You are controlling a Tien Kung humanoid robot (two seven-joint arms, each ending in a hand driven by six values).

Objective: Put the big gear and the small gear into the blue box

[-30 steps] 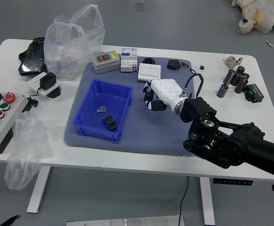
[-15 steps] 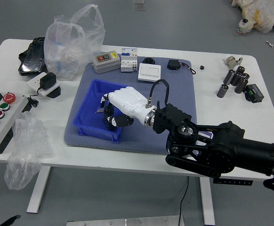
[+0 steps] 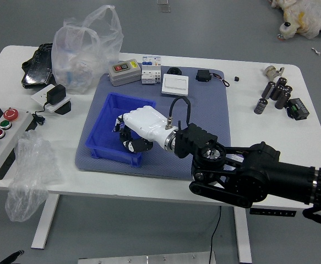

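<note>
My right hand (image 3: 128, 135), white-backed on a black arm, reaches from the right over the blue box (image 3: 98, 148), low over its right half. The box stands on the left part of the grey-blue mat. The hand covers much of the box floor, and no gear can be made out clearly there. Whether the hand holds anything is hidden. A black tip of my left hand (image 3: 11, 257) rests at the bottom left corner, away from the table.
Behind the box are a grey device (image 3: 124, 72), white blocks (image 3: 151, 74) and a white square case (image 3: 175, 84). A plastic bag (image 3: 83, 55) and a button panel (image 3: 3, 135) stand left. Several black cylinders (image 3: 276, 92) stand right.
My right hand has moved left from the middle of the mat to over the blue box, then slightly farther left. It now covers the black ribbed piece seen inside earlier. The left hand has not moved.
</note>
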